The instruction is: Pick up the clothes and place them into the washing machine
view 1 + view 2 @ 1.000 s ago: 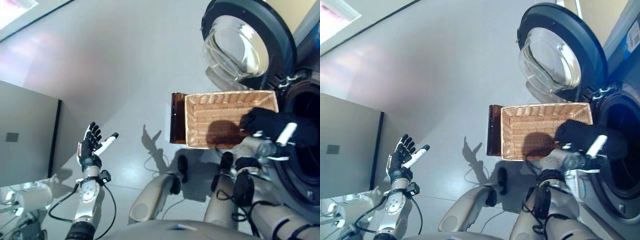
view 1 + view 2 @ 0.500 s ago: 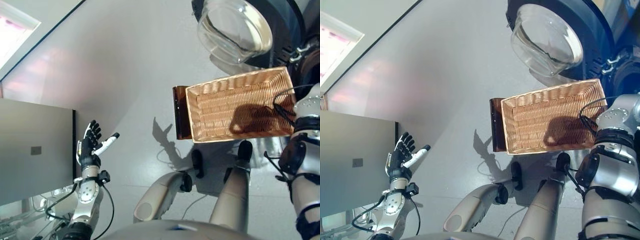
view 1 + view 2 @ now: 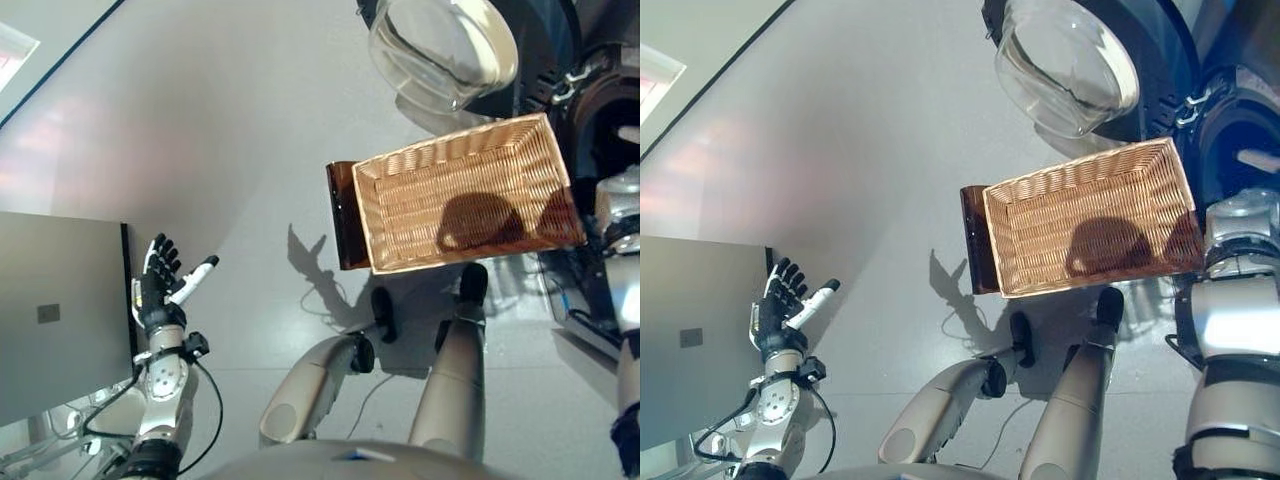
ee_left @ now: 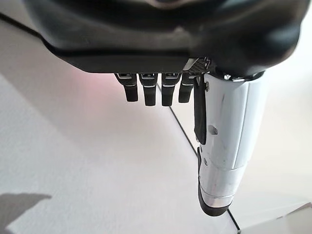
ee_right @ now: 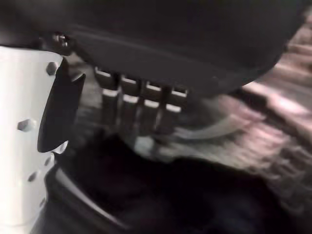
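Observation:
The wicker basket (image 3: 415,205) rests on the low dark brown box (image 3: 340,215) beside the washing machine, and no clothes lie in it. My right arm reaches into the machine's dark drum (image 3: 1238,125), where the white thumb of my right hand (image 3: 1260,160) shows. In the right wrist view my right hand (image 5: 136,105) has its fingers straight, and a black garment (image 5: 185,195) lies just past them in the drum. My left hand (image 3: 155,295) is open and empty, raised at the lower left, far from the basket.
The machine's round glass door (image 3: 440,45) stands open behind the basket. A grey cabinet (image 3: 50,320) stands at the left, close to my left hand. Bare grey floor (image 3: 230,120) lies between the cabinet and the basket.
The camera has shifted. My right hand carried the black garment from over the basket's right end into the drum. My left hand has stayed raised and open.

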Controlling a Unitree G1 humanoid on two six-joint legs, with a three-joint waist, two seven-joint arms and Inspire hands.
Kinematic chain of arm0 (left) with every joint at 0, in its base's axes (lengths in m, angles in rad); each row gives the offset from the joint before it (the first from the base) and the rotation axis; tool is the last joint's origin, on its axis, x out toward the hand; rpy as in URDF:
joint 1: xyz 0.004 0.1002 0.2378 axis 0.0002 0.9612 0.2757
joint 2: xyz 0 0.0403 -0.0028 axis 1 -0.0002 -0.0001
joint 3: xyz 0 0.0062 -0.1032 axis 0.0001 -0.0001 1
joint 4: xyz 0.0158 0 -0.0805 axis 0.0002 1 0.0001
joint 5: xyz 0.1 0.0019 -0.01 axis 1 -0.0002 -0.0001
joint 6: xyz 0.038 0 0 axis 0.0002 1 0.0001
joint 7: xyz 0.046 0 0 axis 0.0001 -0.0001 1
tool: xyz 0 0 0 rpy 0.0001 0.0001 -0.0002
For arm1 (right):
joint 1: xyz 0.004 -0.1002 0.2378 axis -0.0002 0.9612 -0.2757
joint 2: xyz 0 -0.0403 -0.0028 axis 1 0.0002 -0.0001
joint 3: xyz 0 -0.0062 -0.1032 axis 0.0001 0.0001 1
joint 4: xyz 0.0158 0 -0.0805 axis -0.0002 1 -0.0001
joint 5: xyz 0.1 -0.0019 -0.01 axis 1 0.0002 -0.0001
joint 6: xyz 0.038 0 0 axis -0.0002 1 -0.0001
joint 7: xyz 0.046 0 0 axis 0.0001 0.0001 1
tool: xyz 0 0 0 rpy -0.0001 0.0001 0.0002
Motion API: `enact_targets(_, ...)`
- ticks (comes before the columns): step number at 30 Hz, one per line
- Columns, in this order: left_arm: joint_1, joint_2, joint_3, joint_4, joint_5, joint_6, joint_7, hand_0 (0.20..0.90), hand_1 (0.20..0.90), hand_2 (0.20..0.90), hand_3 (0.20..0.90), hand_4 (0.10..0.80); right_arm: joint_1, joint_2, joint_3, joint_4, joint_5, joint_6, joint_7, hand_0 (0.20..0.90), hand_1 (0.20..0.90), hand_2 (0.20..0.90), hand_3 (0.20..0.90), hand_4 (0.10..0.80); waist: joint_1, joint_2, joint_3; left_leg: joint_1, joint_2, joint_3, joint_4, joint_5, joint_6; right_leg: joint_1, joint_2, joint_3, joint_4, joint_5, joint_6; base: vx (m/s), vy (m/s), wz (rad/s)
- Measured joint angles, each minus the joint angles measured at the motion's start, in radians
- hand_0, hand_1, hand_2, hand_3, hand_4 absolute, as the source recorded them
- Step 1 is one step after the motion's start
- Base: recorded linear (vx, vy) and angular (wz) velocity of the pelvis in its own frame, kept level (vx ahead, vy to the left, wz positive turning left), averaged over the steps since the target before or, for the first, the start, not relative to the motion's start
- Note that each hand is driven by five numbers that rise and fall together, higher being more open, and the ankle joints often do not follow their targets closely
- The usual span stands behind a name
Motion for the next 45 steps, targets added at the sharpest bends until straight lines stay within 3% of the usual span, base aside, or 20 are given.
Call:
enact_targets(5,-0.002,-0.014,0.005,-0.001,0.000,0.008,-0.018,0.900,0.900,0.900,0.900,0.800,0.000,-0.006,-0.030,0.033,-0.029,-0.012,0.020,0.900,0.900,0.900,0.900,0.800,-0.006,-0.002,0.001,-0.002,0.003,-0.025,0.015,0.002,0.001,0.012,0.006,-0.005,0.003,0.017,-0.011,-0.018,-0.018,0.07)
enact_targets(14,-0.011,-0.020,-0.007,0.004,-0.010,0.018,-0.036,0.900,0.900,0.900,0.900,0.800,0.036,0.039,-0.045,0.051,0.148,-0.143,0.152,0.900,0.900,0.900,0.900,0.800,-0.006,-0.015,0.006,0.005,0.026,-0.051,0.060,-0.011,-0.010,0.055,0.021,-0.033,0.001,0.015,-0.016,-0.003,-0.004,0.02)
enact_targets(19,-0.006,-0.021,-0.008,0.014,-0.018,0.021,-0.036,0.900,0.900,0.900,0.900,0.800,0.156,0.123,-0.116,-0.046,0.228,-0.204,0.201,0.900,0.900,0.900,0.900,0.800,-0.005,-0.058,0.003,0.001,0.060,-0.084,0.090,-0.028,-0.042,0.071,0.052,-0.060,0.008,-0.004,-0.039,-0.015,-0.018,0.01)
enact_targets(22,-0.005,-0.022,-0.009,0.026,-0.023,0.021,-0.033,0.900,0.900,0.900,0.900,0.800,0.223,0.190,-0.176,-0.093,0.327,-0.246,0.189,0.900,0.900,0.900,0.900,0.800,-0.001,-0.091,0.001,-0.003,0.085,-0.115,0.122,-0.045,-0.069,0.071,0.073,-0.083,0.047,-0.026,-0.078,0.052,-0.023,0.01)
enact_targets(23,-0.005,-0.021,-0.006,0.026,-0.024,0.021,-0.033,0.900,0.900,0.900,0.900,0.800,0.274,0.247,-0.198,-0.126,0.354,-0.284,0.162,0.900,0.900,0.900,0.900,0.800,0.001,-0.110,-0.004,-0.002,0.091,-0.128,0.130,-0.060,-0.084,0.073,0.078,-0.091,0.062,-0.056,-0.076,0.000,0.000,0.00)
enact_targets(25,-0.002,-0.017,-0.006,0.027,-0.024,0.024,-0.032,0.900,0.900,0.900,0.900,0.800,0.313,0.372,-0.204,-0.153,0.401,-0.324,0.123,0.900,0.900,0.900,0.900,0.800,-0.002,-0.154,-0.014,-0.003,0.105,-0.148,0.152,-0.066,-0.102,0.073,0.092,-0.107,0.088,-0.061,-0.108,-0.009,-0.016,0.04)
enact_targets(28,-0.004,-0.018,-0.011,0.026,-0.017,0.033,-0.034,0.900,0.900,0.900,0.900,0.800,0.338,0.491,-0.250,-0.193,0.518,-0.397,0.084,0.900,0.900,0.900,0.900,0.800,0.011,-0.193,-0.022,-0.004,0.109,-0.170,0.158,-0.072,-0.113,0.074,0.093,-0.118,0.112,-0.089,-0.108,0.031,-0.014,0.15)
enact_targets(38,-0.021,-0.017,0.019,0.048,-0.004,0.043,-0.010,0.900,0.900,0.900,0.900,0.800,0.385,0.550,-0.270,-0.224,0.636,-0.478,0.075,0.900,0.900,0.900,0.900,0.800,0.036,-0.210,-0.011,-0.035,0.109,-0.203,0.194,-0.066,-0.115,0.083,0.084,-0.155,0.107,-0.093,-0.103,0.005,-0.007,0.10)
enact_targets(41,-0.024,-0.017,0.029,0.048,0.000,0.045,-0.007,0.900,0.900,0.900,0.900,0.800,0.431,0.572,-0.257,-0.266,0.657,-0.486,0.130,0.900,0.900,0.900,0.900,0.800,0.038,-0.225,0.000,-0.021,0.109,-0.218,0.193,-0.065,-0.118,0.104,0.085,-0.163,0.101,-0.093,-0.103,0.039,0.008,0.08)
enact_targets(45,-0.023,-0.018,0.031,0.052,0.006,0.060,0.001,0.900,0.900,0.900,0.900,0.800,0.510,0.687,-0.187,-0.338,0.673,-0.485,0.211,0.900,0.900,0.900,0.900,0.800,0.043,-0.263,0.013,0.016,0.124,-0.227,0.177,-0.062,-0.122,0.156,0.102,-0.173,0.054,-0.093,-0.104,0.061,-0.007,0.00)
